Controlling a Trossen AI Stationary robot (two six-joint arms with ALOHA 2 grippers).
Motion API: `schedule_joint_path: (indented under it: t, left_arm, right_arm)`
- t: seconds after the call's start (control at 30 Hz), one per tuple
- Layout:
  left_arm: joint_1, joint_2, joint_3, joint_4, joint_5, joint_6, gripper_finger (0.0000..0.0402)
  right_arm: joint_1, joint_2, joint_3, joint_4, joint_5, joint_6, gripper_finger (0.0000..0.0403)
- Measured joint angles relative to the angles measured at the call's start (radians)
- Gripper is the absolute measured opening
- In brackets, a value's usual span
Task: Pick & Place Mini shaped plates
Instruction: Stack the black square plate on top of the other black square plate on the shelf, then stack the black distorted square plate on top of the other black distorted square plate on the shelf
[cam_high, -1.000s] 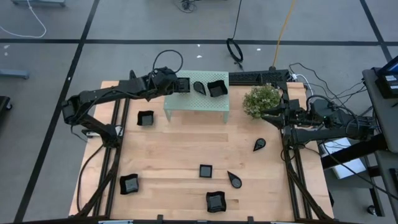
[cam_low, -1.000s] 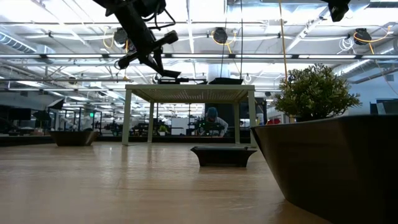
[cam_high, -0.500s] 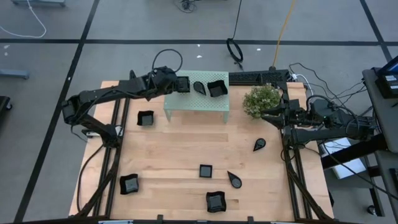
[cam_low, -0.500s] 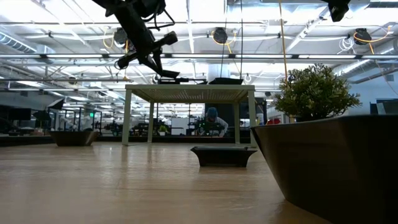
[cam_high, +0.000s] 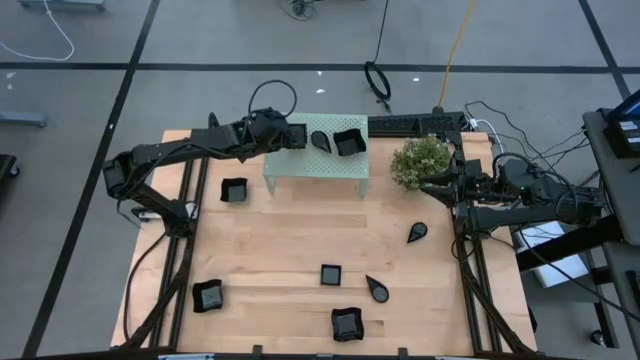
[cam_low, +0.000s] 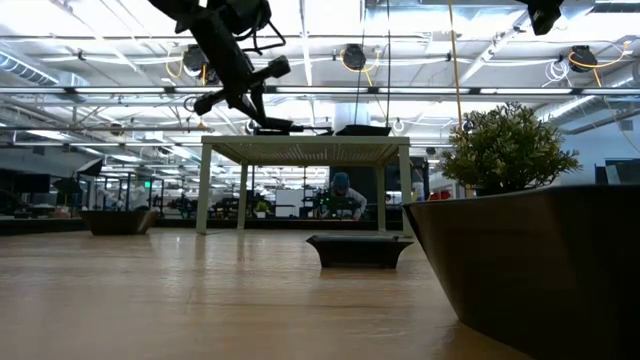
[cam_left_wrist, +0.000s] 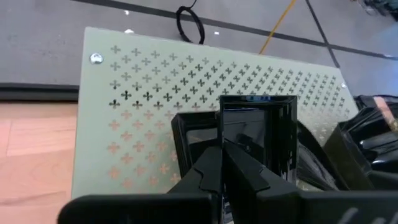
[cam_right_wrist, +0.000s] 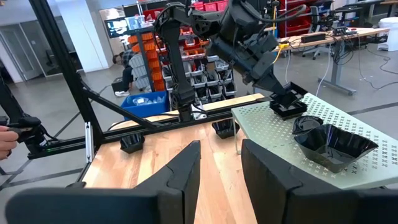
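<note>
My left gripper clamped on a small square plate (flat, no long axis) over the green stand at 11 o'clock, right gripper parted at 3 o'clock.

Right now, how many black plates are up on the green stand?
4 on the green stand: a small square plate in the left gripper's shut jaws at its left end, another under it, a teardrop plate mid-top, a curved-rim square plate beside it.

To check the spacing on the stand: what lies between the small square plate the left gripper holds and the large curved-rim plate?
A teardrop plate, seen in the high view.
</note>
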Motion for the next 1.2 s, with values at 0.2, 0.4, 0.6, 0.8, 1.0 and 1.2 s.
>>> schedule_joint_path:
  t: [0.2, 0.4, 0.6, 0.8, 1.0, 1.2]
  left_arm:
    - [0.0, 0.0, 0.0, -0.025, -0.008, -0.019, 0.001]
    - [0.008, 0.0, 0.0, -0.02, -0.008, -0.016, 0.0012]
    - [0.011, 0.0, 0.0, 0.01, -0.008, -0.016, 0.0055]
    - [0.015, 0.0, 0.0, 0.023, -0.008, 0.018, 0.0116]
    - [0.01, -0.04, 0.0, 0.107, -0.008, 0.133, 0.015]
    - [-0.051, -0.086, 0.001, 0.121, 0.008, 0.35, 0.0152]
  right_arm:
    - [0.0, 0.0, 0.0, 0.0, 0.0, 0.0, 0.0105]
    - [0.0, 0.0, 0.0, 0.0, 0.0, 0.0, 0.0105]
    - [0.0, 0.0, 0.0, 0.0, 0.0, 0.0, 0.0105]
    - [0.0, 0.0, 0.0, 0.0, 0.0, 0.0, 0.0105]
    - [0.0, 0.0, 0.0, 0.0, 0.0, 0.0, 0.0105]
    - [0.0, 0.0, 0.0, 0.0, 0.0, 0.0, 0.0105]
